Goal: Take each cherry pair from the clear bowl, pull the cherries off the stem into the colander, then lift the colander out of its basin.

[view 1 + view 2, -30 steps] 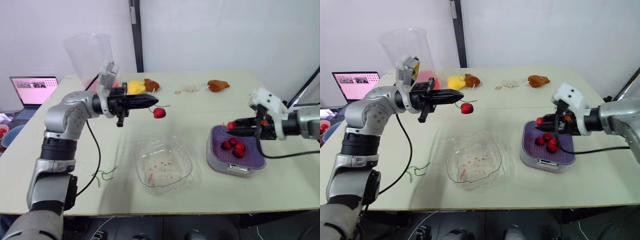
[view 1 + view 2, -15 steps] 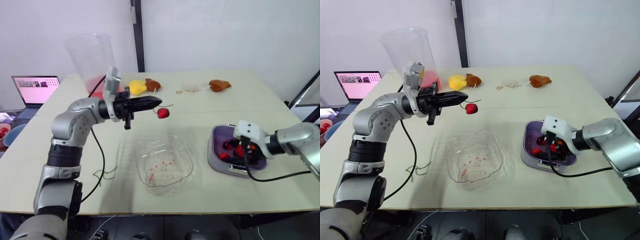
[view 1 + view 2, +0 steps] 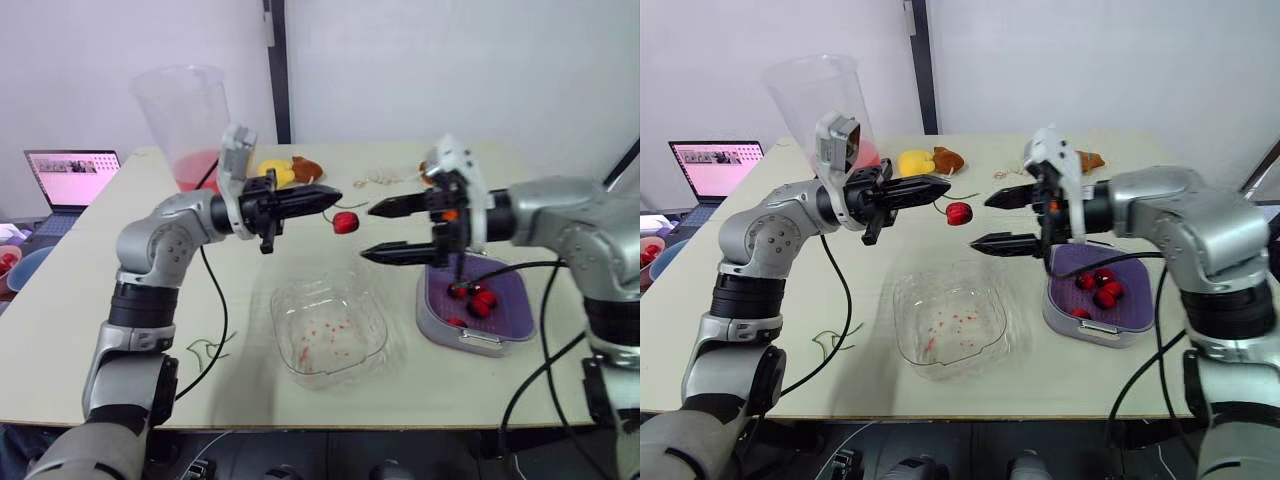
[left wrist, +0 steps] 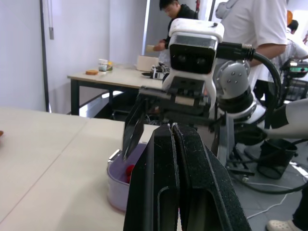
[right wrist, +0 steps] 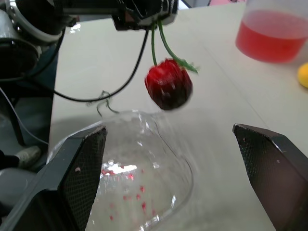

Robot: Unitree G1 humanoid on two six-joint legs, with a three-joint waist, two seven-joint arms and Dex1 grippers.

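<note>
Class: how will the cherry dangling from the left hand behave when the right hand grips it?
The cherry hangs free on a thin stem from the left hand, so it will probably swing if nudged. Round and glossy, it is likely slippery and apt to roll. The open right hand should close gently; it may bruise.

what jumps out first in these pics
A single red cherry dangles by its stem from the shut left gripper above the table, with the wide-open right gripper facing it from the other side. Below sits the clear bowl, bare but for red specks, and on the robot's right a purple colander holds a few cherries.
</note>
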